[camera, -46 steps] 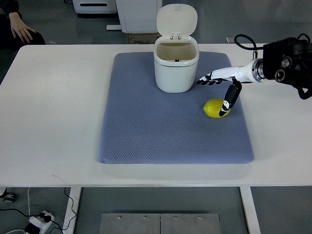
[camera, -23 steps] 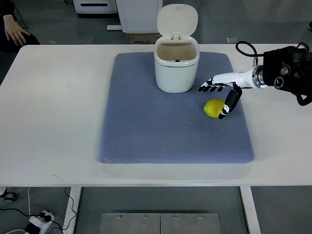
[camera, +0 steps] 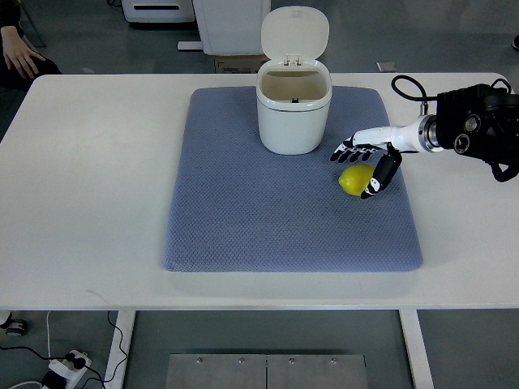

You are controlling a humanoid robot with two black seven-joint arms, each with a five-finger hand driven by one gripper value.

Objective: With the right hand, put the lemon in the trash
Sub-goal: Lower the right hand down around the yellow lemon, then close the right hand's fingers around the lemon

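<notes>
The lemon (camera: 353,180) lies on the mat (camera: 243,219), just near-right of the open trash (camera: 293,112). The right hand (camera: 366,160) spans it wide, thumb at its right side, not closed. Likely light, firm, rounded and rollable; grip across the middle.

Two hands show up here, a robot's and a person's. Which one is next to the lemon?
The robot's right hand, white with black fingertips, is at the lemon on the blue mat. The person's hand lies far off, beyond the table's far-left corner.
</notes>
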